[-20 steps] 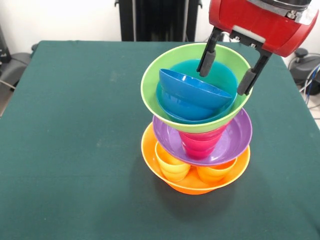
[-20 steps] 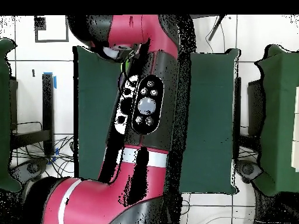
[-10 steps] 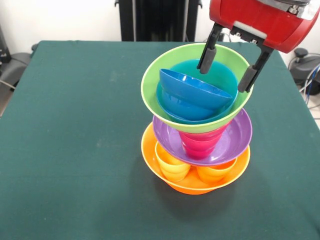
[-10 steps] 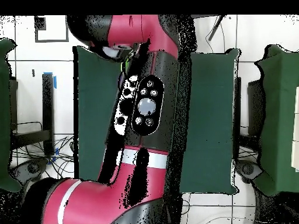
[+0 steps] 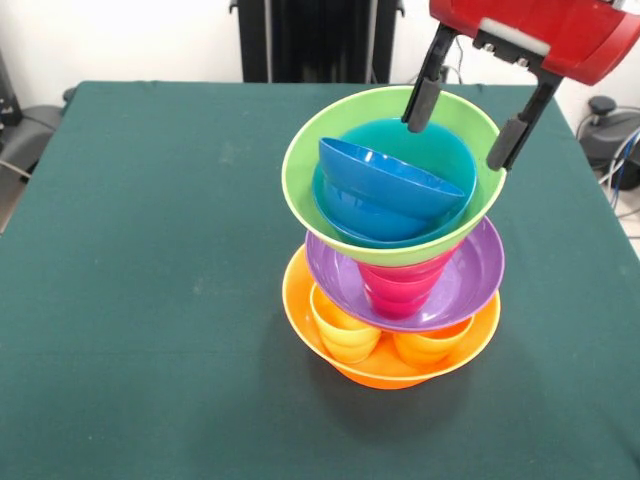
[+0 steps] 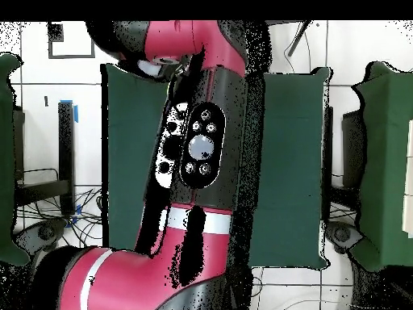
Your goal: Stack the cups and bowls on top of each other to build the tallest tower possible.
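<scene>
Here the tower (image 5: 395,265) stands on the dark green cloth-covered worktop (image 5: 150,300), a little right of its middle in the front view. Its base is a large glossy orange plastic bowl (image 5: 300,310) sitting on the cloth. Inside that bowl two small tapered cups rest mouth up: a yellow cup (image 5: 343,330) on the left and an orange cup (image 5: 428,345) just beside it on the right. Above them sits a wide purple plastic bowl (image 5: 480,270), its rim overhanging the cups. A pink ribbed cup (image 5: 400,285) stands in the purple bowl and carries a large lime green plastic bowl (image 5: 300,170). Nested in the green bowl is a light blue bowl (image 5: 440,150), and inside that a dark blue bowl (image 5: 385,180) lies tilted, its mouth turned up and toward the right.

The red arm's pincer (image 5: 466,128) hangs above the right rear rim of the green bowl, its two black fingers (image 5: 423,92) spread wide with nothing between them, the tips apart from the bowls.

In the overhead view the red and black arm (image 6: 193,153) covers the tower, so only the worktop (image 6: 286,161) shows on either side.
</scene>
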`<move>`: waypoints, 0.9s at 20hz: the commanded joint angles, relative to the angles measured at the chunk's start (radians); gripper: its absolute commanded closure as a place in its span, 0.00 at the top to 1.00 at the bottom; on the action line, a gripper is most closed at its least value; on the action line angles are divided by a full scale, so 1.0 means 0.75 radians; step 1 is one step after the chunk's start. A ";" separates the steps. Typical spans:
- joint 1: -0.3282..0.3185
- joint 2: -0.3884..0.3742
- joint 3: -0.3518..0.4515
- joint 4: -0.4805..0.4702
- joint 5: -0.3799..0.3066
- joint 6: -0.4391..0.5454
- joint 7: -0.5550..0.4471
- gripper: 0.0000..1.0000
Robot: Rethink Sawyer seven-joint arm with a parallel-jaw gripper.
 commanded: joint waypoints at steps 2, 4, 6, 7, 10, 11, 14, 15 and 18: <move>-0.043 0.125 0.106 -0.179 -0.054 0.178 -0.404 1.00; -0.059 0.163 0.090 -0.260 -0.040 0.211 -0.415 1.00; -0.073 0.190 0.075 -0.313 -0.026 0.234 -0.424 1.00; -0.077 0.202 0.065 -0.337 -0.017 0.244 -0.428 1.00; -0.085 0.230 0.041 -0.382 0.003 0.255 -0.434 1.00; -0.083 0.229 0.033 -0.374 -0.003 0.238 -0.434 1.00; -0.085 0.238 0.027 -0.353 -0.017 0.170 -0.424 1.00; -0.084 0.238 0.030 -0.338 -0.022 0.147 -0.417 1.00; -0.070 0.204 0.027 -0.268 -0.041 0.100 -0.371 1.00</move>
